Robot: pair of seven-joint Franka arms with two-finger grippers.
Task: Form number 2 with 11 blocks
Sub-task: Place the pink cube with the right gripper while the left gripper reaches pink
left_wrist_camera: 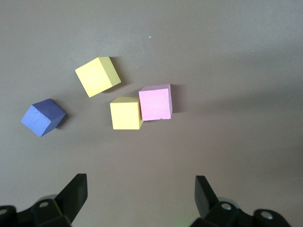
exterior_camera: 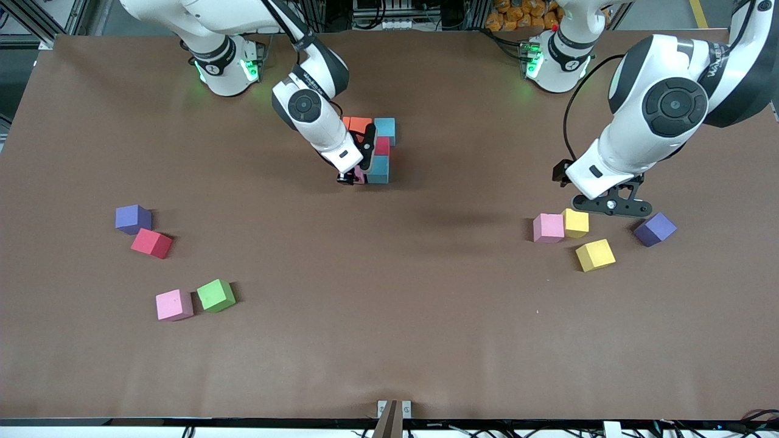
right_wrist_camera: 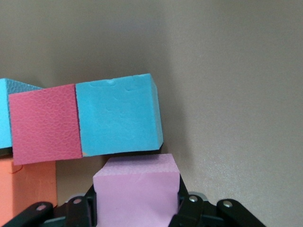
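In mid-table stands a partial number 2 (exterior_camera: 374, 146): orange blocks (exterior_camera: 359, 125), a light blue block (exterior_camera: 384, 129), a red block (exterior_camera: 382, 146) and a second light blue block (exterior_camera: 378, 169). My right gripper (exterior_camera: 355, 177) is shut on a pink block (right_wrist_camera: 137, 189), held right beside that second light blue block (right_wrist_camera: 118, 116). My left gripper (exterior_camera: 608, 205) hangs open and empty (left_wrist_camera: 140, 189) over the table by a yellow block (exterior_camera: 576, 222), a pink block (exterior_camera: 548, 227) and another yellow block (exterior_camera: 595, 254).
A purple cube (exterior_camera: 654, 229) lies beside the left gripper's group. Toward the right arm's end lie a purple cube (exterior_camera: 132, 219), a red block (exterior_camera: 151, 243), a pink block (exterior_camera: 174, 304) and a green block (exterior_camera: 215, 295).
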